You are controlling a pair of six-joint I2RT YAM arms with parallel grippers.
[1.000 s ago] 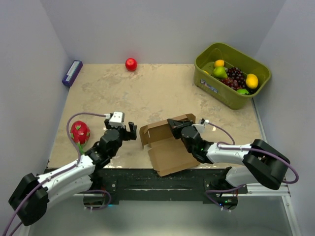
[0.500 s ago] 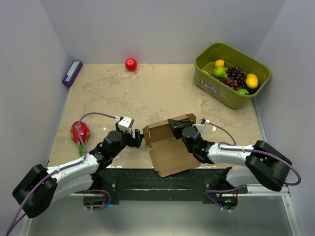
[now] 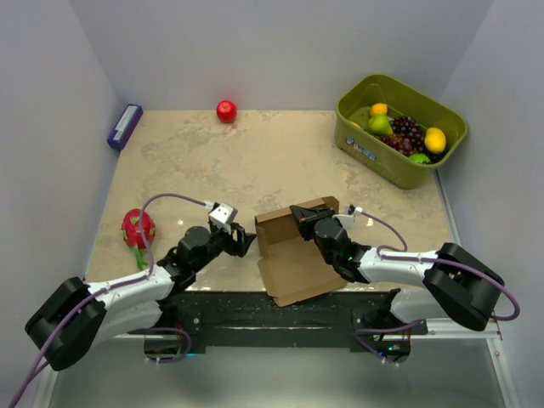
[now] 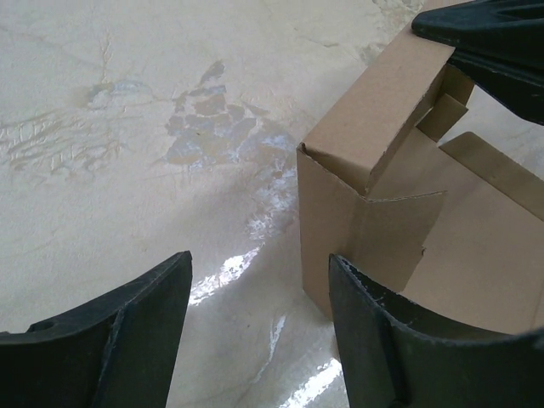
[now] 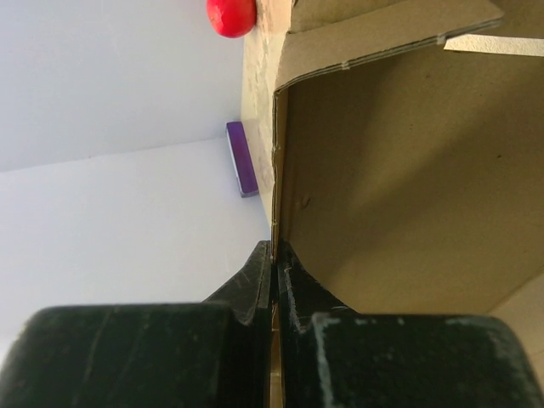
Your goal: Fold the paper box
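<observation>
The right pincer clamped a raised wall of the paper box while the left pincer gaped empty beside its corner.

We're seeing box plain brown, unprinted; table beige, grey-marbled; bin olive green; ball red; block purple; dragon fruit pink-red, green tips; grapes dark purple; left gripper, right gripper black.
</observation>
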